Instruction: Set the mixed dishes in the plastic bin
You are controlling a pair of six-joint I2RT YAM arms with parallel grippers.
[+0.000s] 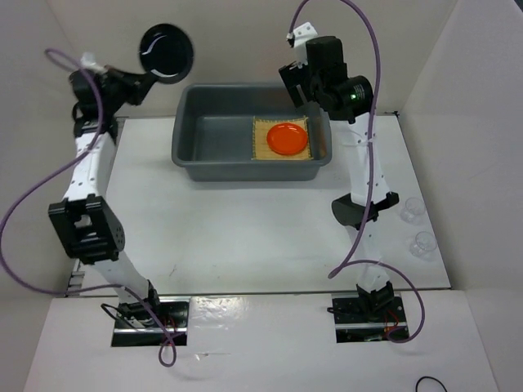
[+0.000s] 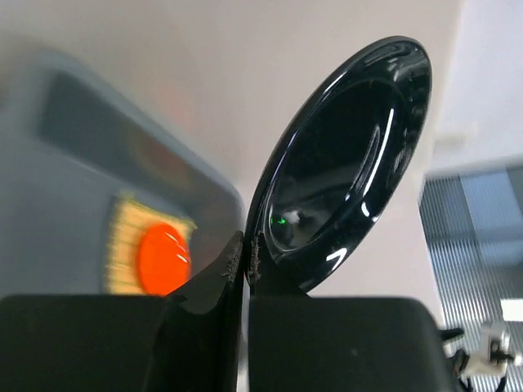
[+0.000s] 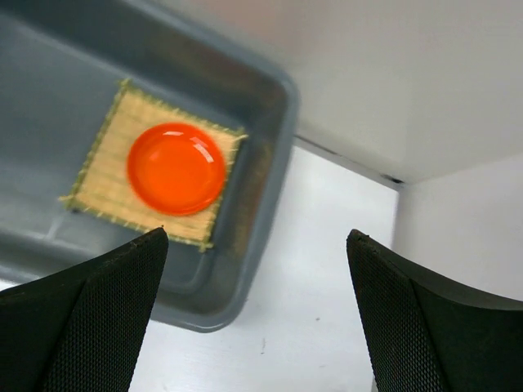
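Far left: left claw (image 2: 245,260) clamped on rim of black plate (image 1: 166,53), held high and tilted, left of plastic bin (image 1: 245,170), not over it. We judge plate stiff, light, glossy, so slippery in thin rim pinch; firm grip needed until over bin. Centre: bamboo mat (image 1: 263,147) flat in bin's right half, orange plate (image 1: 288,139) on it. Right claw (image 3: 257,327) apart, empty, above bin's far right corner. Right, on table (image 1: 229,237): two clear cups (image 1: 413,210), near each other, not yet binned. We judge them light, likely brittle; we'd pinch one wall at rim.

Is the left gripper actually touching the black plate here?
Touching. The left wrist view shows the left gripper shut on the rim of the black plate, with no gap at its lower edge.
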